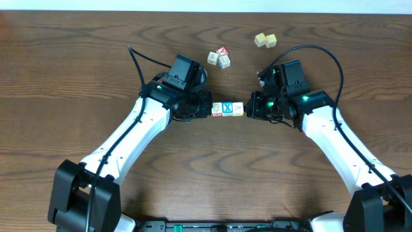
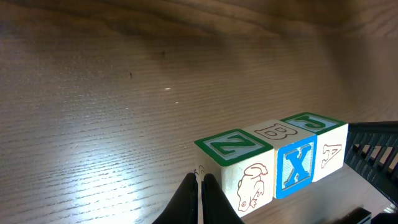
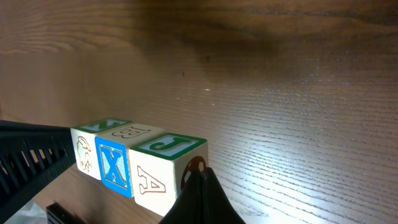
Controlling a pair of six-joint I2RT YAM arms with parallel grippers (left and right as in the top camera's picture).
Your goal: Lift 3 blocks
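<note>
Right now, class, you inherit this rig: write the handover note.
Left gripper: shut, tip against the Z block.
Right gripper: shut, tip against the J block.
X block sits between; the three form one tight row.
Done: row pinched from both ends.
Also done: both arms raised together. The row is already off the table.

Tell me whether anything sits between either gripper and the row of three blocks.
Nothing visible does. The left gripper, shut, meets the row of three blocks at its green Z block; the right gripper, shut, meets the opposite end at the green J block. The other cubes lie away from both.
</note>
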